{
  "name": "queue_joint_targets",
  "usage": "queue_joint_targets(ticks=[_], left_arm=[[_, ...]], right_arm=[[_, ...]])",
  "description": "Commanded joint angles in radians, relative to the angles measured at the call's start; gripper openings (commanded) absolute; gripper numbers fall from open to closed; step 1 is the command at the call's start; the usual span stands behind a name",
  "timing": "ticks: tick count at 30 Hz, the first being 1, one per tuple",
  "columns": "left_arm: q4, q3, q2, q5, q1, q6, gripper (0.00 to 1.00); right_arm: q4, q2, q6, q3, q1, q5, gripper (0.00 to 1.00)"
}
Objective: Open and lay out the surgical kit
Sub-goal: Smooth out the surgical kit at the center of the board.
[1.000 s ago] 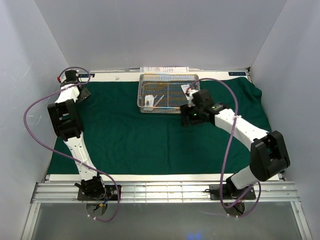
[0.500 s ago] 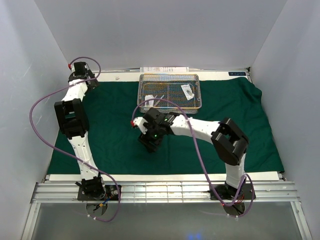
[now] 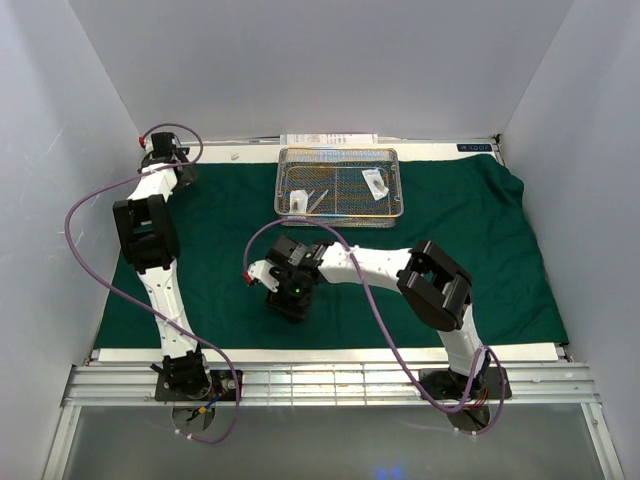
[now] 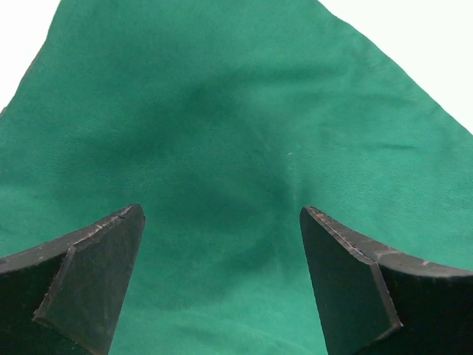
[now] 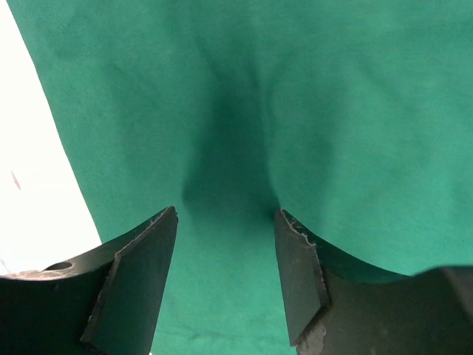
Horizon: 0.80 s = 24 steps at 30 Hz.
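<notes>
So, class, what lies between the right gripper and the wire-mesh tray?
In the top view, only bare green cloth lies between the right gripper and the wire-mesh tray, crossed by that arm's own purple cable.

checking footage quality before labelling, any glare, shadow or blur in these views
Top external: evenly lit, sharp, mesh tray legible. Left wrist: table corners blown out, soft shadow on the green cloth ahead of the left fingers. Right wrist: table strip at left overexposed, darker shadow ahead of the right fingers.
</notes>
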Motion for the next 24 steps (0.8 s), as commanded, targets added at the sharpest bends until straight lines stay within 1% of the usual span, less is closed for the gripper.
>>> queue_joint_targets(ticks=[1, 7, 8, 9, 10, 11, 12, 14, 16, 17, 19, 20, 22, 24], left_arm=[[0.021, -0.003, 0.002, -0.036, 0.005, 0.009, 0.98], [0.020, -0.011, 0.028, -0.053, 0.003, -0.003, 0.98], [0.020, -0.012, 0.029, -0.054, 0.003, -0.008, 0.98], [0.021, -0.015, 0.032, -0.060, 0.003, -0.010, 0.98], [0.020, -0.019, 0.032, -0.068, 0.003, -0.011, 0.98], [0.020, -0.022, 0.035, -0.074, 0.003, -0.011, 0.98], [0.021, -0.022, 0.039, -0.085, 0.003, -0.008, 0.98], [0.021, -0.022, 0.045, -0.100, 0.005, -0.007, 0.98], [0.017, -0.022, 0.054, -0.126, 0.007, -0.010, 0.98], [0.007, -0.019, 0.057, -0.135, 0.010, -0.014, 0.98], [-0.003, -0.019, 0.062, -0.168, 0.014, -0.025, 0.98], [-0.013, -0.019, 0.068, -0.175, 0.019, -0.028, 0.98], [-0.022, -0.020, 0.071, -0.188, 0.033, -0.039, 0.98], [-0.031, -0.023, 0.075, -0.197, 0.046, -0.043, 0.98]], right_arm=[[-0.021, 0.032, -0.033, 0.031, 0.034, 0.031, 0.61], [-0.019, 0.066, -0.048, 0.027, 0.069, 0.102, 0.60], [-0.016, 0.071, -0.050, 0.024, 0.074, 0.124, 0.59], [-0.018, 0.075, -0.056, 0.021, 0.086, 0.134, 0.56], [-0.021, 0.086, -0.058, 0.019, 0.091, 0.144, 0.56], [-0.016, 0.091, -0.058, 0.012, 0.098, 0.152, 0.52], [-0.016, 0.098, -0.058, 0.007, 0.111, 0.174, 0.51], [-0.010, 0.107, -0.058, -0.007, 0.123, 0.197, 0.44], [-0.009, 0.118, -0.056, -0.016, 0.135, 0.203, 0.40], [0.001, 0.118, -0.055, -0.030, 0.140, 0.206, 0.35], [0.007, 0.117, -0.053, -0.041, 0.143, 0.207, 0.29], [0.010, 0.117, -0.053, -0.044, 0.143, 0.211, 0.21], [0.016, 0.118, -0.053, -0.050, 0.143, 0.217, 0.15], [0.021, 0.123, -0.053, -0.053, 0.144, 0.215, 0.13]])
